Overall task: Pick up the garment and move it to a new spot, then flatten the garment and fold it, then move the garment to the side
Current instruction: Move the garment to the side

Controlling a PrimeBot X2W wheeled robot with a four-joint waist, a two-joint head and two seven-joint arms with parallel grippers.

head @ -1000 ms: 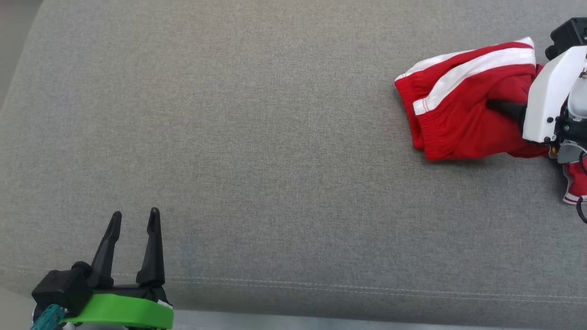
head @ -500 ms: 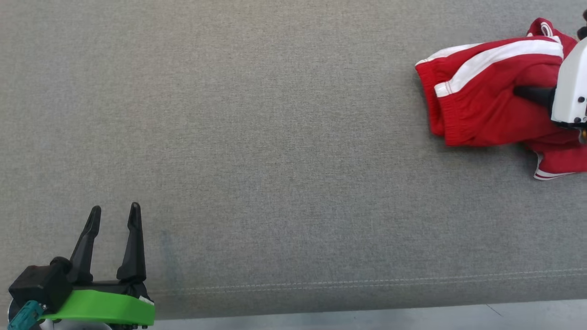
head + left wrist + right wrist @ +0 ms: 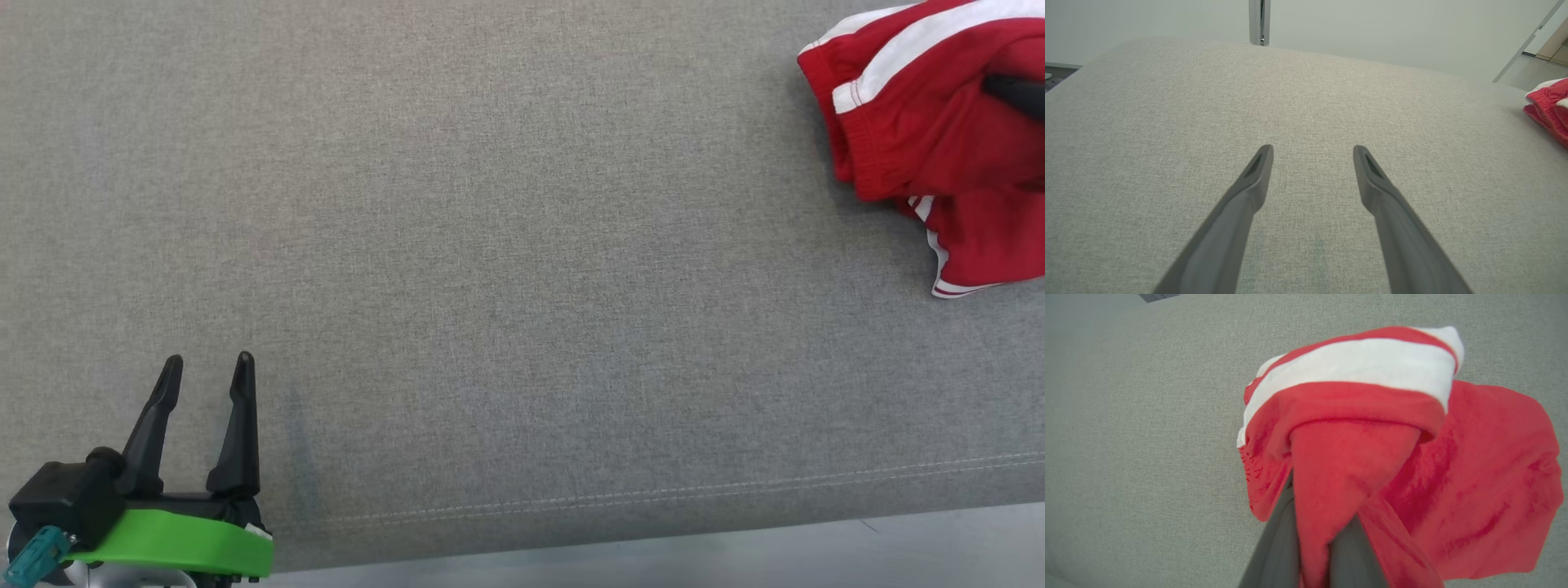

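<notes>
1. R gripper (image 3: 1314, 543): jaws nearly shut, pinching a bunched fold of the red garment (image 3: 1355, 457). Cloth is squeezed up between the two dark fingers (image 3: 1280, 547) and hides the tips.
2. Risk: the grip looks like a narrow pinch on a few layers. If only the outer layer is caught, the rest could sag or slide free during the carry.
3. Garment's place: far R of the grey cushion (image 3: 490, 245) in head view, partly cut off by the frame edge. The bulk hangs from the fingers, white stripe uppermost. Can't tell if it's fully clear of the fabric.
4. Risk: a lower hem w/ white trim (image 3: 951, 282) trails out beside the bundle. If it drags on the coarse weave, friction may tug the fold out of the jaws or twist the bundle, making it harder to flatten.
5. Risk: w/ the cloth wadded like this, a set-down prob. leaves it crumpled, legs overlapped.
6. L gripper (image 3: 208, 359): jaws wide apart, nothing between them, low over the cushion's near L corner and well apart from the garment. It's too far off to catch a slip.
7. Risk: the cushion's front seam and edge (image 3: 653, 523) run along the near side. A drop close to them might slide off.
</notes>
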